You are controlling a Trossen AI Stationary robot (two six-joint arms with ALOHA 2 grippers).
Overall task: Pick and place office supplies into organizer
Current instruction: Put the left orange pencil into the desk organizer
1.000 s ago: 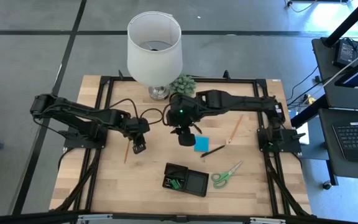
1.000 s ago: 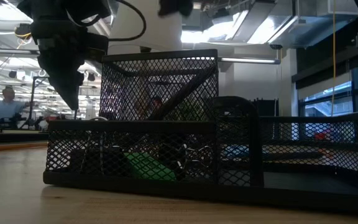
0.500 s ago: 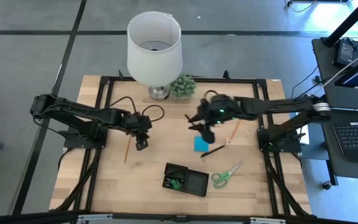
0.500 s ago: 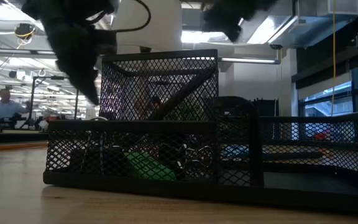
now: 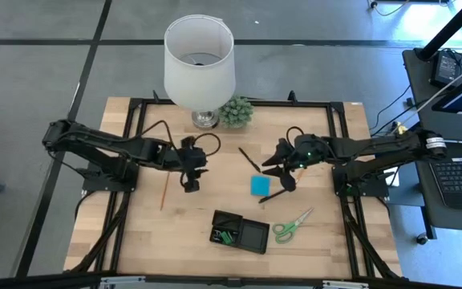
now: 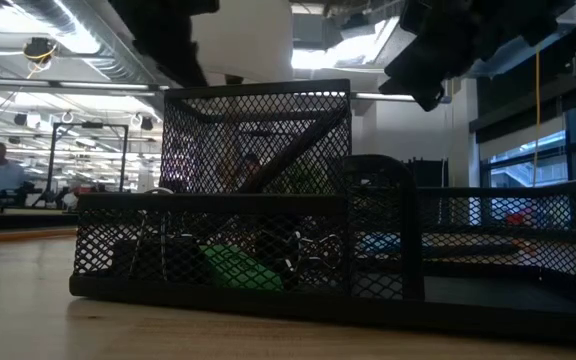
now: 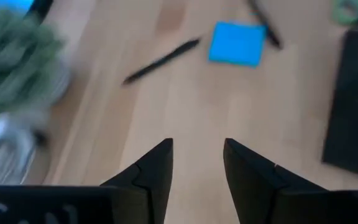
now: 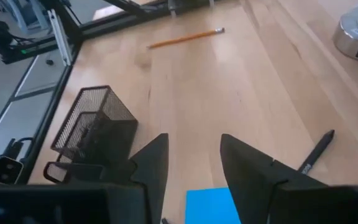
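So the big change here: the right arm is swinging away from the lamp (image 5: 200, 64) side of the table (image 5: 143, 233) and out toward the blue sticky-note pad (image 5: 260, 185). A second ago its pincer was hanging just on the lamp side of the pad, close to the little green plant (image 5: 235, 111); now the right pincer (image 5: 287, 178) is sitting just past the pad's far edge, right around the black pen (image 5: 274, 194) that's lying beside the pad. Its jaws are standing partly apart with nothing between them. The wrist view shows the pad's blue corner right under the fingers.

The left pincer (image 5: 191, 181) is drifting in the same direction, sliding off the orange pencil (image 5: 164, 194) and creeping toward the pad, though it's still well apart from it. Also partly open, also empty.

Nothing on the table is moving. The other black pen (image 5: 249, 158) is sitting between the pad and the plant, the wooden pencil (image 5: 303, 167) is beyond the right pincer, and the green-handled scissors (image 5: 292, 225) are next to the mesh organizer (image 5: 241, 233), which is on the side of the pad away from the lamp. The organizer already has a green piece (image 6: 236, 270) and clips in one compartment.

My read: the right arm is lining up on that pen or the pad, so most of the job's still ahead.
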